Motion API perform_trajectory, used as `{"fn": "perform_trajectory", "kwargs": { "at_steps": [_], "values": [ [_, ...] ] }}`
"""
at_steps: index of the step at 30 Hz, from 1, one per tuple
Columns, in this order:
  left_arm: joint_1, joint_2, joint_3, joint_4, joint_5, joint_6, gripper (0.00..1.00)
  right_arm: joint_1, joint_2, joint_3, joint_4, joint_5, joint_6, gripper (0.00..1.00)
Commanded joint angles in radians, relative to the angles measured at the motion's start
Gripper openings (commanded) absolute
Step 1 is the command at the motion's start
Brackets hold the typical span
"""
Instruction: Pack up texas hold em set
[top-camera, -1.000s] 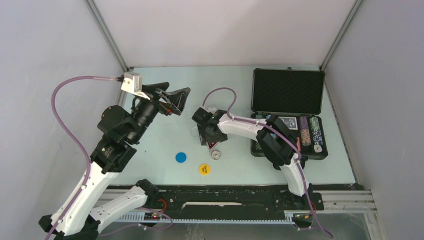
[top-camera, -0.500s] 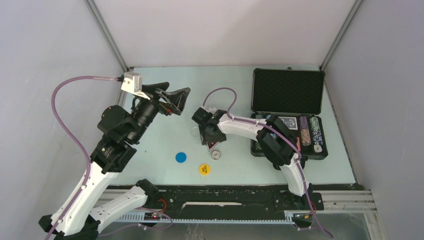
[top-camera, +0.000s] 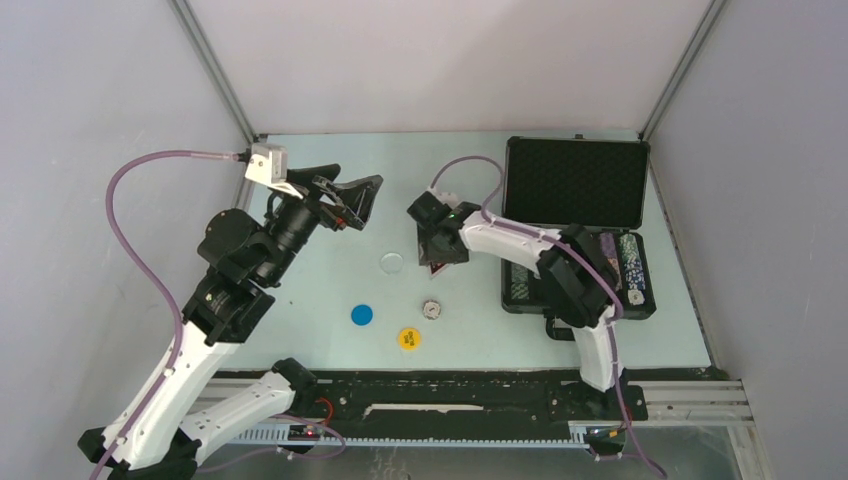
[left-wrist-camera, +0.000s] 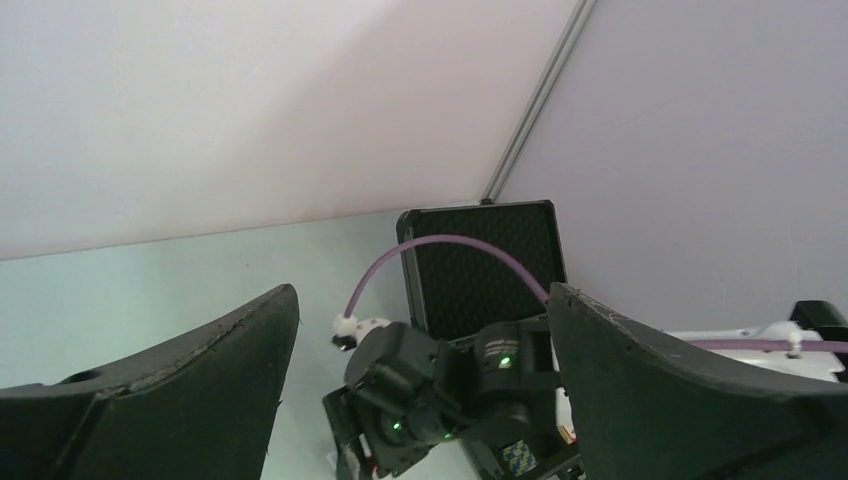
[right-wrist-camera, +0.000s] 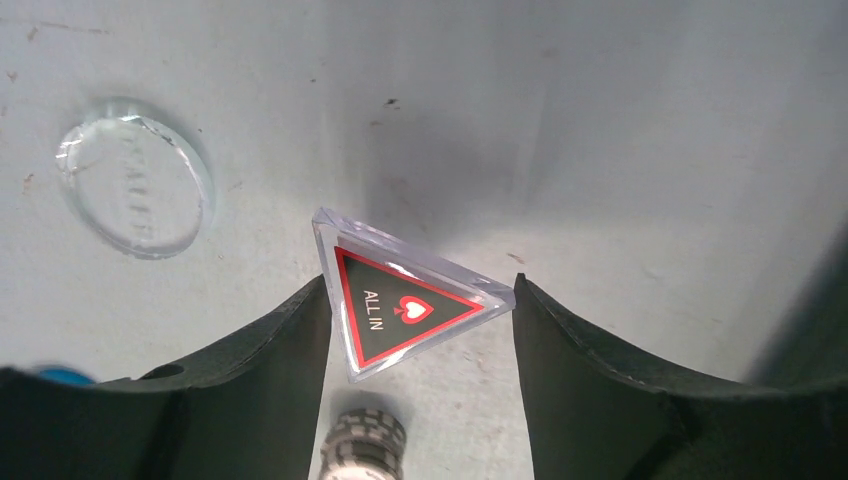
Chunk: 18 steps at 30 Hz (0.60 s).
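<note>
Case (top-camera: 575, 185) holds chip rows (top-camera: 628, 262); right hand (right-wrist-camera: 417, 295) grips triangular button (right-wrist-camera: 400, 308); left hand (left-wrist-camera: 420, 298) wide.

Open black case (top-camera: 575, 185), clear triangular button (right-wrist-camera: 405, 305)

Right hand (right-wrist-camera: 417, 292) pinches triangular button (right-wrist-camera: 405, 308) between two dark fingers (right-wrist-camera: 265, 355), one at button's left edge, other at its right corner. Button clear-rimmed, black face with red border, white "ALL IN" lettering and red spade mark; tilted, its shadow cast on pale counter (right-wrist-camera: 620, 120) just behind. Clear round button (right-wrist-camera: 135, 190) flat on counter, upper left, apart from hand. Striped chip (right-wrist-camera: 365, 442) at bottom edge, below triangle. Blue sliver (right-wrist-camera: 62, 376) beside left finger, too hidden to identify
</note>
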<state>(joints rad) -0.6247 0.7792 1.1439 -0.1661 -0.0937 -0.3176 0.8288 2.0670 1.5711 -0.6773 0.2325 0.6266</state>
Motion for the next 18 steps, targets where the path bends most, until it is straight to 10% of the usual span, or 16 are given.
{"fn": "perform_trajectory", "kwargs": {
  "at_steps": [1, 18],
  "values": [
    [0.008, 0.003, 0.001, 0.030, 0.019, -0.014, 1.00, -0.038, -0.166, -0.048, 0.039, 0.033, -0.035, 0.60],
    [0.007, 0.010, -0.003, 0.035, 0.033, -0.027, 1.00, -0.359, -0.683, -0.346, -0.075, 0.001, -0.197, 0.60]
  ]
}}
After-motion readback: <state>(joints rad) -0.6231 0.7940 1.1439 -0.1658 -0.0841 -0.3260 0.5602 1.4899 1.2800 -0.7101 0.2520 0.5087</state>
